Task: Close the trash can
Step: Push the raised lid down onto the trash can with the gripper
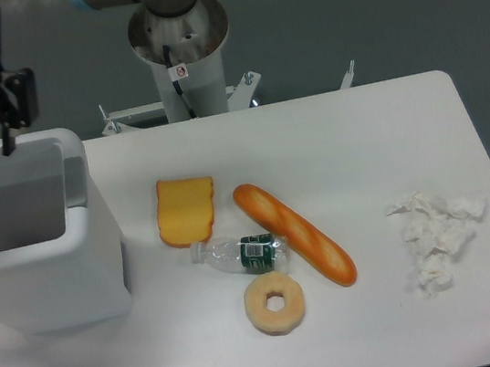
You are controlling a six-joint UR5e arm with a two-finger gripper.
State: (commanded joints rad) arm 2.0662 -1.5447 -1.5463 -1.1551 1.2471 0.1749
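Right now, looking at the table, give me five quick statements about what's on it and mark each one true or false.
1. The trash can sits at the left end of the table. True.
2. The gripper is over the crumpled tissue. False: it is at the far left, at the trash can's upper edge.
3. The plastic bottle lies on its side between the cheese slice and the donut. True.
4. The baguette stands upright. False: it lies flat, diagonally.
5. The donut is inside the trash can. False: it rests on the table.
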